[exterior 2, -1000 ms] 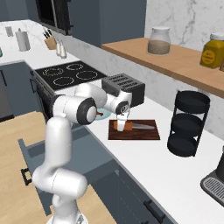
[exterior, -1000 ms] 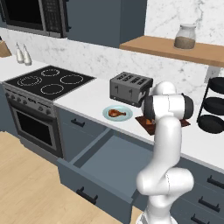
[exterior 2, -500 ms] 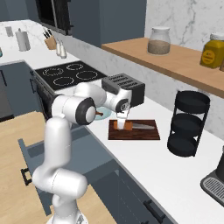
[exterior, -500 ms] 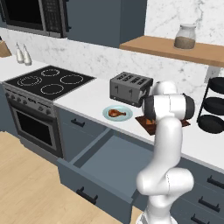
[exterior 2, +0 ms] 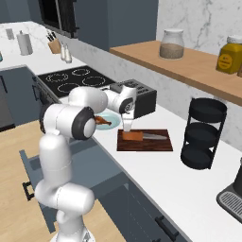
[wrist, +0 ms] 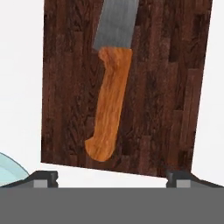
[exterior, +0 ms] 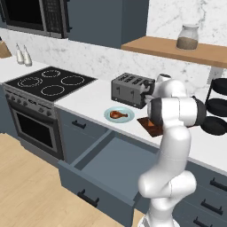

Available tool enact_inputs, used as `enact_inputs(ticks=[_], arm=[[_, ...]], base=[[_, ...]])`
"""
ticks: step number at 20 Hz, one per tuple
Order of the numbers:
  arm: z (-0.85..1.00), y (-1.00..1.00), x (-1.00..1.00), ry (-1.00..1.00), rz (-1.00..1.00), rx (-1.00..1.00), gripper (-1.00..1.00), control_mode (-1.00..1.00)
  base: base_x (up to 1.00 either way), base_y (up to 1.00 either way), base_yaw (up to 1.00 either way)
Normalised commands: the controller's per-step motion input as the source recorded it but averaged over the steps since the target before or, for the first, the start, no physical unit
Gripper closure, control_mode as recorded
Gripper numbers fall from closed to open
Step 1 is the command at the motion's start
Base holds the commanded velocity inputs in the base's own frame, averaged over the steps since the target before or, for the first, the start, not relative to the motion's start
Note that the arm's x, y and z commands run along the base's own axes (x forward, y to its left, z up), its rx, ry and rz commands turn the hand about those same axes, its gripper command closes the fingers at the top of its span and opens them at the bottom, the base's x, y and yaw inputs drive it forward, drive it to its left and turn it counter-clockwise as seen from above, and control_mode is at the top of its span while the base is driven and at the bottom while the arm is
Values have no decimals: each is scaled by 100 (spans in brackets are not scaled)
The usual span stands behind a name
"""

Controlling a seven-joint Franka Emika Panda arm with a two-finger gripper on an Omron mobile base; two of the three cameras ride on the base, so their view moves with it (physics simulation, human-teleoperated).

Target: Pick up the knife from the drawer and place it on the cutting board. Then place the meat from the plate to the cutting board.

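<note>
The knife (wrist: 111, 98) is lying flat on the cutting board (wrist: 175, 87), handle toward the plate side and blade pointing away, and the gripper (exterior 2: 127, 126) is hanging just above it with its jaws spread wide and nothing between them. The drumstick (exterior: 118, 115) is sitting on the pale blue-green plate (exterior: 109, 117), just beside the board's near end, so the second half of the task looks not yet begun. The main risk from here is a sideways swing toward the plate while the hand is this low: a fingertip could be catching the orange-brown handle and sliding the knife off the board, so a lift first seems wise. The glossy, rounded drumstick may also be slipping out of a shallow pinch, and placing it could be crowding the knife on the board. The toaster (exterior: 128, 90) is standing close behind the plate, limiting an approach from the back; the drawer (exterior: 113, 166) is hanging open below the counter edge, and the black tiered rack (exterior 2: 202, 132) is standing beyond the board's far end.
</note>
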Motion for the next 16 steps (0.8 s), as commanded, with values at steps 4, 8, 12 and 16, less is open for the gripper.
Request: enact_inputs(ticks=[4,8,12,16], arm=[[22,16,-14,-14,55,-2,-100,-100],[19,36,2,0,72,-8,-100,-100],[10,44,1,2,69,-8,-100,-100],[27,41,0,0,65,-14,-100,-100]], base=[[0,0,0],[0,0,0],[0,0,0],[0,0,0]])
